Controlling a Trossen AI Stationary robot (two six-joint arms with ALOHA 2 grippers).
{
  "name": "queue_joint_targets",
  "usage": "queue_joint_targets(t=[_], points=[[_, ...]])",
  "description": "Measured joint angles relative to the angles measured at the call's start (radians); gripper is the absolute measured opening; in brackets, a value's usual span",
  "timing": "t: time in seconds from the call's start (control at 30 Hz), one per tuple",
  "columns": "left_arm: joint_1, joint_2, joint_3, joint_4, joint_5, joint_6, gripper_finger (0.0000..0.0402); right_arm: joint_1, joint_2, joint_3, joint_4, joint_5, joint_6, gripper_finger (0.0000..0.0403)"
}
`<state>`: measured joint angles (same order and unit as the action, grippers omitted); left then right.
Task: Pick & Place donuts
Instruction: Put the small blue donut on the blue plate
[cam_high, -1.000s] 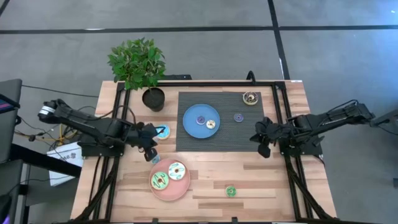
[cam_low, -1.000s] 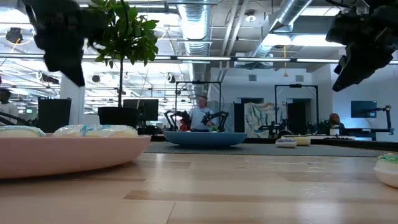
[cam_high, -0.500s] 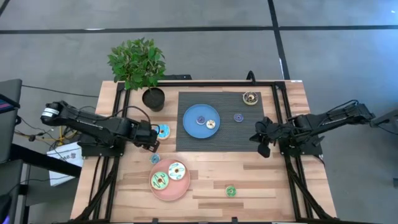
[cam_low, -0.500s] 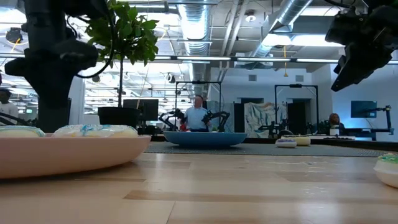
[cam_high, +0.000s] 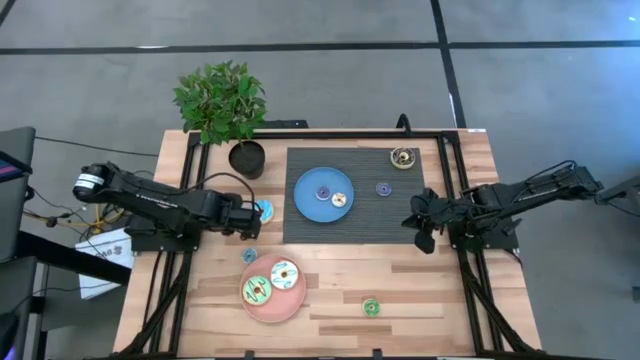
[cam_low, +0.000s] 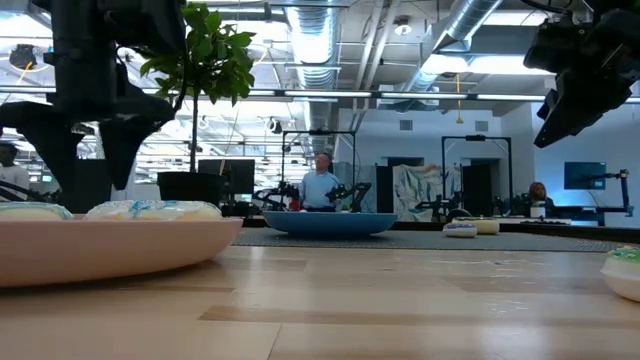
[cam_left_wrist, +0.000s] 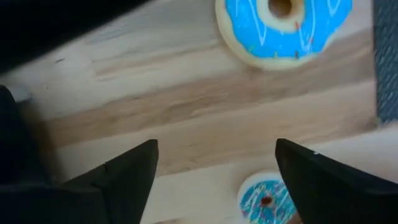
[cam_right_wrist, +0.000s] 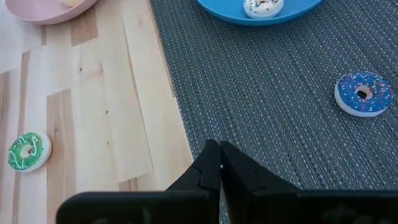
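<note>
Donuts lie flat – light blue (cam_high: 263, 211) on wood, green (cam_high: 256, 291) and white (cam_high: 284, 274) on pink plate (cam_high: 272, 308)

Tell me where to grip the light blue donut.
Take the light blue donut across its ring, one finger in the hole, one outside, from straight above: it lies flat on the wood. The open left gripper is nearest.

— What sits straight on the desk (cam_high: 420, 290)?

— A dark mat (cam_high: 400, 215) around twelve to one o'clock, a potted plant (cam_high: 245, 155) at eleven, a pink plate (cam_high: 275, 305) at seven.

— Loose donuts?

— Light blue donut (cam_high: 263, 211) at ten, mini blue one (cam_high: 248, 256) at eight, mini green one (cam_high: 371, 307) at five.
</note>
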<state>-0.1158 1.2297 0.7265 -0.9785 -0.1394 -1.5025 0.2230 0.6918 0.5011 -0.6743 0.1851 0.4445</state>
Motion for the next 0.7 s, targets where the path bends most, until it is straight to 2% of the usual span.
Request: queue_joint_targets(t=[0.17, 0.47, 0.6, 0.7], points=[[-0.008, 0.000, 0.000, 0.031, 0.008, -0.169, 0.0331, 0.000, 0.000, 0.000, 0.000, -0.003, -0.001, 0.0000], [-0.134, 0.011, 0.000, 0.196, -0.110, -0.487, 0.0331, -0.001, 0.010, 0.000, -0.015, -0.003, -0.003, 0.0000], [-0.197, 0.066, 0.006, 0.233, -0.112, -0.587, 0.0331, -0.001, 0.009, 0.000, -0.032, -0.005, -0.005, 0.0000], [-0.235, 0.145, 0.062, 0.212, -0.127, -0.638, 0.0331, -0.001, 0.009, 0.000, -0.035, -0.005, -0.007, 0.0000]])
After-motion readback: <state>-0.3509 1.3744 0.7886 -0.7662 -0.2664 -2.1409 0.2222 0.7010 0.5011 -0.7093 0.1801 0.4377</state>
